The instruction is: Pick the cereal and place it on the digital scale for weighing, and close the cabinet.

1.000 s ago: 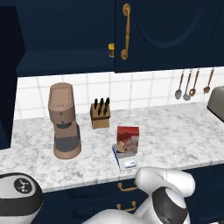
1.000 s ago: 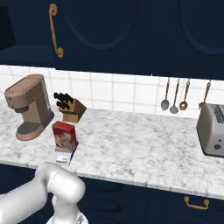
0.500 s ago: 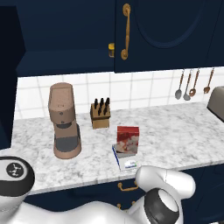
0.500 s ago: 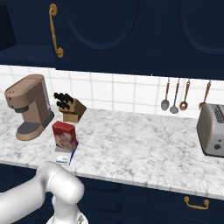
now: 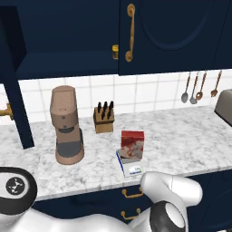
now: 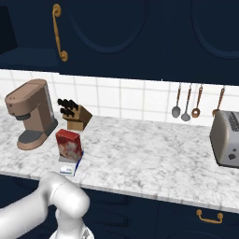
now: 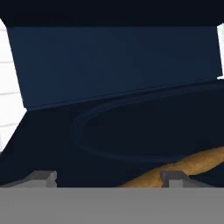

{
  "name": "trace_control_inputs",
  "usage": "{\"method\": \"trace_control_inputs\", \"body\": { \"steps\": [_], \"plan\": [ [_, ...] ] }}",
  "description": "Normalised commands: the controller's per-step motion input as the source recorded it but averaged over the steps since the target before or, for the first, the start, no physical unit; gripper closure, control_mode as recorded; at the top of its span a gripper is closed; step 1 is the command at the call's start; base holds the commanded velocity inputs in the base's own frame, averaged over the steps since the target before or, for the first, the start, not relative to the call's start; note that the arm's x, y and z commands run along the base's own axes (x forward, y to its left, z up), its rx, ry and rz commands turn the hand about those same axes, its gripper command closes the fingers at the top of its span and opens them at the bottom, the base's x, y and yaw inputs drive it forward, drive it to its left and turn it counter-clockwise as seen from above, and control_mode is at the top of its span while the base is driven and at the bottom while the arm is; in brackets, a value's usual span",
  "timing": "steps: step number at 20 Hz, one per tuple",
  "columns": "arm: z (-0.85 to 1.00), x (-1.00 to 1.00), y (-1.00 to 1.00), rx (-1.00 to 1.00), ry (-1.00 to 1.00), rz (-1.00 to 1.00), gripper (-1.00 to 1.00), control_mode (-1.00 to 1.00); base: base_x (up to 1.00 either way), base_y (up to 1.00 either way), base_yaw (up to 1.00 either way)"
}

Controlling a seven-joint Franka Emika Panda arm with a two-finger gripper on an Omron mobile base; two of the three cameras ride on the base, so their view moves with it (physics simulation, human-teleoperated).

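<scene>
The cereal [image 5: 132, 145] [image 6: 69, 144], a small red box, stands upright on the digital scale [image 5: 132, 170] [image 6: 68, 169] near the counter's front edge. The cabinet [image 5: 172, 31] [image 6: 140, 32] has its right door shut, with a brass handle [image 5: 131, 31] [image 6: 57, 31]. Its left door [image 5: 15, 81] stands swung out, seen edge-on, and leaves the dark inside [image 5: 68, 36] bare. In the hand view my gripper [image 7: 107, 179] is open, close in front of a navy door panel [image 7: 131, 109] with an oval moulding. A brass handle [image 7: 192, 162] runs just behind the right fingertip [image 7: 174, 176].
A brown coffee machine [image 5: 67, 124] [image 6: 30, 112] and a knife block [image 5: 104, 118] [image 6: 74, 114] stand left of the cereal. Spoons [image 5: 195, 88] [image 6: 186, 105] hang on the tiled wall. A toaster [image 6: 226, 137] sits at the right. Navy drawers with brass pulls [image 6: 209, 216] lie under the counter.
The arm's round joint at the lower left of the left base view has shifted slightly. The cereal and the scale have not moved.
</scene>
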Motion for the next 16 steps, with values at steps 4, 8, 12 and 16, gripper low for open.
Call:
{"method": "trace_control_inputs", "body": {
  "steps": [4, 8, 12, 16],
  "plan": [
    [0.13, 1.00, -1.00, 0.27, 0.00, -0.11, -1.00, -1.00, 0.00, 0.00, 0.00],
    [0.01, 1.00, -1.00, 0.24, 0.00, -0.08, -1.00, -1.00, 0.00, 0.00, 0.00],
    [0.00, 1.00, -1.00, 0.29, 0.01, -0.01, -1.00, -1.00, 0.00, 0.00, 0.00],
    [0.00, 1.00, -1.00, 0.36, 0.00, 0.01, -1.00, -1.00, 0.00, 0.00, 0.00]
  ]
}}
